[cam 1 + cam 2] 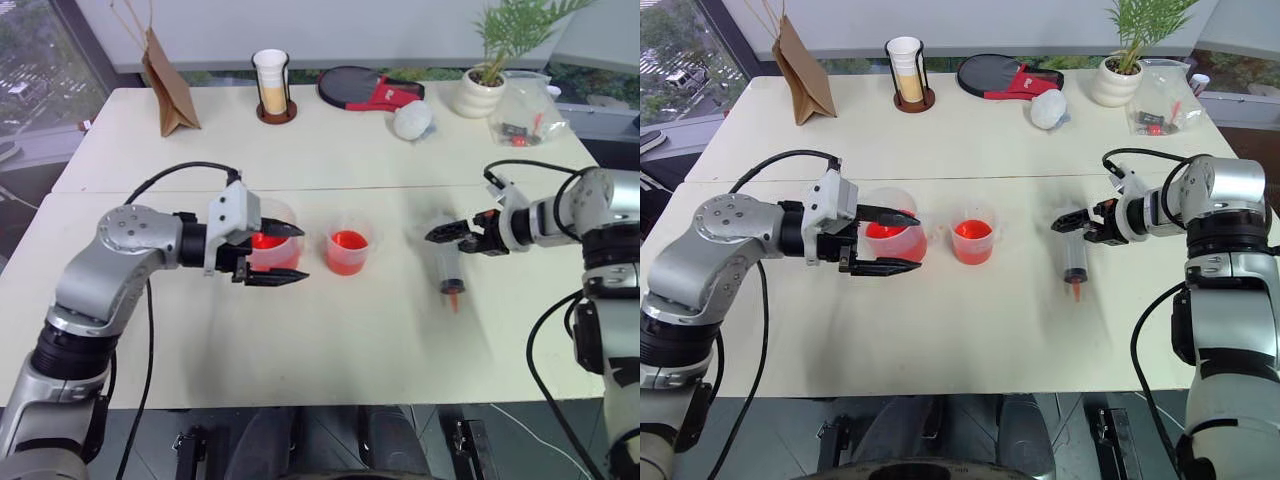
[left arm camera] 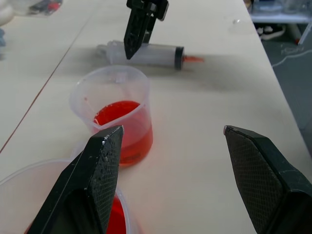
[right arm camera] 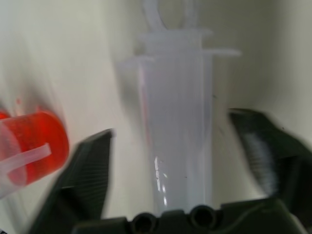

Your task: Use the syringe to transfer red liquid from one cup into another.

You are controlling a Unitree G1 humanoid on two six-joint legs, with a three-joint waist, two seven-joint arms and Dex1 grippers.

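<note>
Left gripper open above and beside larger cup; syringe flat on table, right gripper open above.

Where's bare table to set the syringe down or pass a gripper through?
Free: the near strip of table in front of both cups, and the gap between the smaller cup and the syringe. Crowded: the left gripper hovers by the larger cup; the far edge holds a bag, cup stack, paddle, plant.
</note>
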